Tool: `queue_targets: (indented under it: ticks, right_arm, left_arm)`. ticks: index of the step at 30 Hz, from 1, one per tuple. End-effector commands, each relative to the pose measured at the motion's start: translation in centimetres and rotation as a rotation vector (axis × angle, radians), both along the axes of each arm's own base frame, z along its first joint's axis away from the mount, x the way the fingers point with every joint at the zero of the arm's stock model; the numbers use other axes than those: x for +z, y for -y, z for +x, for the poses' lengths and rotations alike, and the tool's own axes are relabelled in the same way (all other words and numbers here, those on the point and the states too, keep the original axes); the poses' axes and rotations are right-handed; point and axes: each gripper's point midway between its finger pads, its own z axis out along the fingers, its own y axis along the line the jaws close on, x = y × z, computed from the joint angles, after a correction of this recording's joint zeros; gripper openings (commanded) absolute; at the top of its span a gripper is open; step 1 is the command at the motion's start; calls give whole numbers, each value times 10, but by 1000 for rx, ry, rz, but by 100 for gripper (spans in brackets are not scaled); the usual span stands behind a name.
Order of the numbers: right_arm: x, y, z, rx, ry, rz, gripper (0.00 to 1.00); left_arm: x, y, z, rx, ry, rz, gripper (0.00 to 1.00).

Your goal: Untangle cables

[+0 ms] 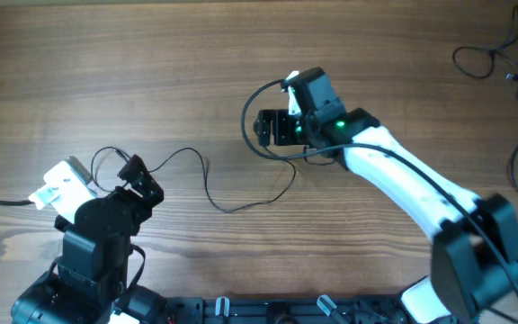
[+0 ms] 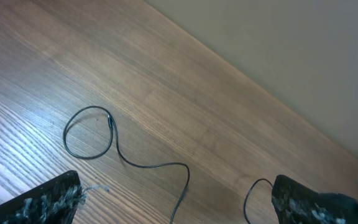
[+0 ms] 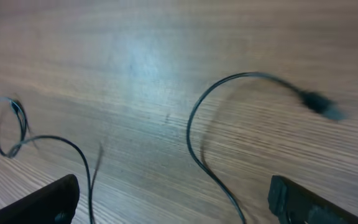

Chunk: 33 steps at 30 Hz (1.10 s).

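dark cable lies slack across wooden table.

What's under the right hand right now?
Under the right hand: bare wooden table and a loose arc of thin cable ending in a blurred plug. The hand is open, nothing gripped. From overhead the hand covers part of that loop, so its run there is hidden.
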Motion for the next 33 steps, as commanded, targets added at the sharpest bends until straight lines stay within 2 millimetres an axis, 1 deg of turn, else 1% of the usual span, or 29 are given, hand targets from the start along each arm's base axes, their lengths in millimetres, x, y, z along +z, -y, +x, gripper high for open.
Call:
queue_targets:
  ticks: [1, 5, 7, 9, 11, 12, 14, 16, 17, 18, 19, 20, 22, 25, 27, 28, 30, 31, 32, 33]
  right_arm:
    - [37, 26, 4, -91, 90, -27, 100]
    - [77, 33, -1, -105, 172, 22, 100]
    - [87, 34, -3, -106, 191, 34, 100]
    - [86, 35, -6, -105, 184, 29, 100]
    - [81, 38, -10, -105, 158, 13, 100]
    - [77, 39, -13, -104, 141, 3, 100]
    - [74, 41, -16, -103, 127, -7, 100]
    - [72, 46, -16, -119, 124, -31, 100]
    - [71, 49, -15, -129, 127, -43, 100]
    - [71, 50, -15, -132, 126, -47, 100]
    - [70, 53, -15, -142, 120, -50, 100]
    - [69, 59, -14, -154, 114, -55, 100]
    - [66, 70, -13, -179, 95, -67, 100]
    - [59, 94, -11, -236, 54, -91, 100]
    - [56, 110, -10, -273, 34, -103, 100]
    - [54, 117, -9, -288, 22, -106, 100]
    - [53, 121, -10, -293, 10, -108, 100]
    - [53, 120, -11, -277, 8, -107, 100]
    - [53, 119, -12, -264, 10, -107, 100]
    - [53, 119, -12, -264, 9, -107, 100]
  left_arm:
    - [3, 0, 2, 5, 14, -1, 100]
    - [-4, 3, 9, 10, -16, 4, 100]
    - [-12, 6, 15, 20, -53, 9, 100]
    - [-22, 5, 23, 42, -104, 54, 100]
    - [-37, 1, 32, 55, -188, 166, 100]
    - [-47, 2, 39, 7, -263, 281, 99]
    - [-65, 6, 48, -109, -392, 458, 97]
    - [-90, 9, 55, -238, -552, 632, 97]
    - [-104, 10, 59, -301, -636, 717, 100]
    - [-118, 8, 64, -312, -709, 776, 100]
    - [-136, 7, 67, -315, -788, 803, 100]
    - [-149, 6, 68, -313, -838, 802, 100]
    - [-169, 5, 69, -279, -897, 774, 100]
    - [-205, 6, 69, -306, -1014, 744, 100]
    - [-218, 3, 73, -295, -1037, 735, 100]
    - [-226, 4, 80, -289, -1026, 714, 100]
    - [-237, 11, 89, -309, -1002, 657, 100]
    - [-242, 16, 93, -328, -986, 614, 99]
    - [-247, 22, 97, -368, -975, 573, 96]
    - [-252, 30, 101, -417, -959, 521, 91]
